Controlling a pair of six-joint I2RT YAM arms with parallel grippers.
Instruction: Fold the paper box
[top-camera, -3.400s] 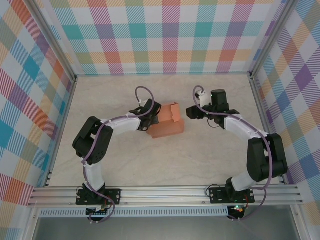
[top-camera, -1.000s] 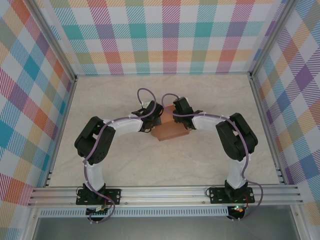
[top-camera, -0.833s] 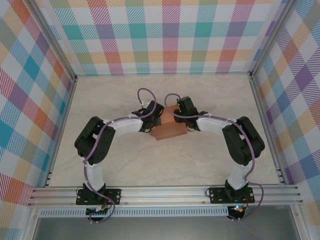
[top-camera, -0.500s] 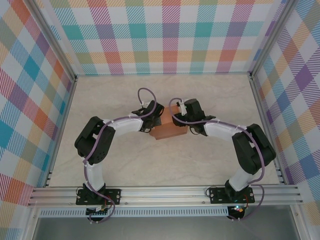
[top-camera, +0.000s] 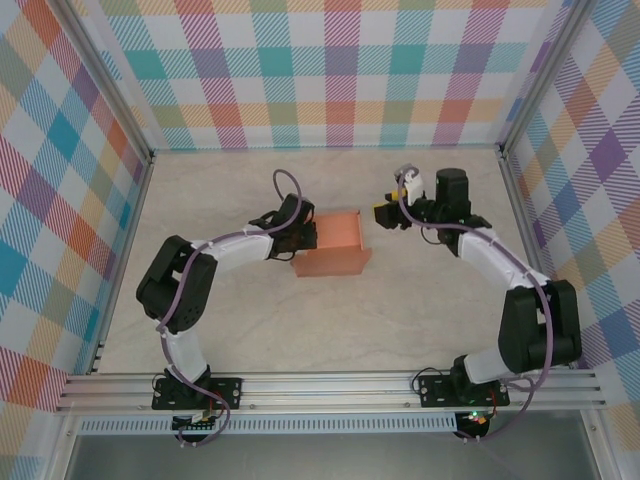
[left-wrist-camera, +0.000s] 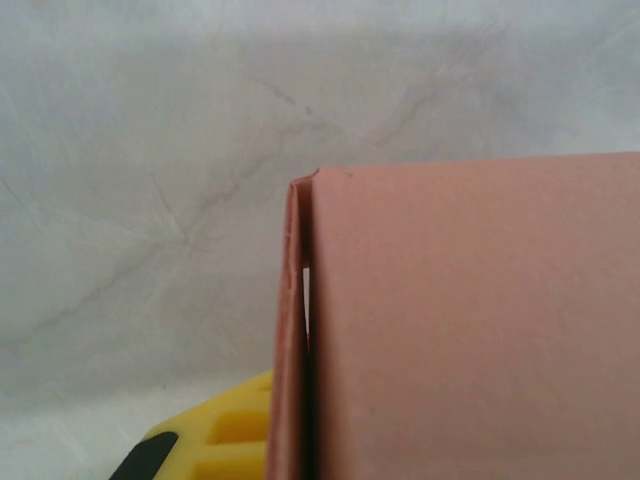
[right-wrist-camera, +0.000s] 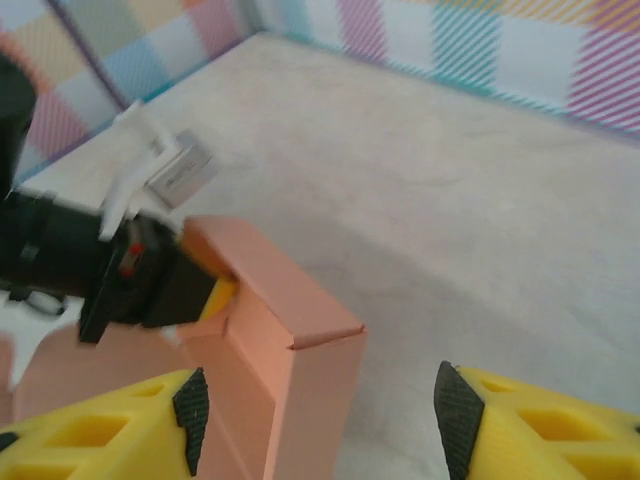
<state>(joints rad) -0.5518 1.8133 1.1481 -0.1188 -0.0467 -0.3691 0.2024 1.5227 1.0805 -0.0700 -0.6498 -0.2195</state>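
The salmon-orange paper box (top-camera: 333, 247) stands half formed in the middle of the table, its walls raised. My left gripper (top-camera: 303, 236) is shut on the box's left wall. In the left wrist view a broad panel (left-wrist-camera: 470, 320) covers the right side, and one yellow finger (left-wrist-camera: 215, 442) presses the thin wall (left-wrist-camera: 290, 340) from the left. My right gripper (top-camera: 383, 213) hangs open just right of the box, apart from it. In the right wrist view the box corner (right-wrist-camera: 300, 345) rises between the spread fingers (right-wrist-camera: 190, 420), with the left gripper (right-wrist-camera: 215, 296) behind it.
The pale marbled tabletop (top-camera: 400, 310) is ringed by plaid walls (top-camera: 340, 70) and metal frame posts. An aluminium rail (top-camera: 330, 390) runs along the near edge by the arm bases.
My right gripper has let go of the box's right side and drawn back to the right and farther away, open. The box has shifted slightly left with the left gripper.
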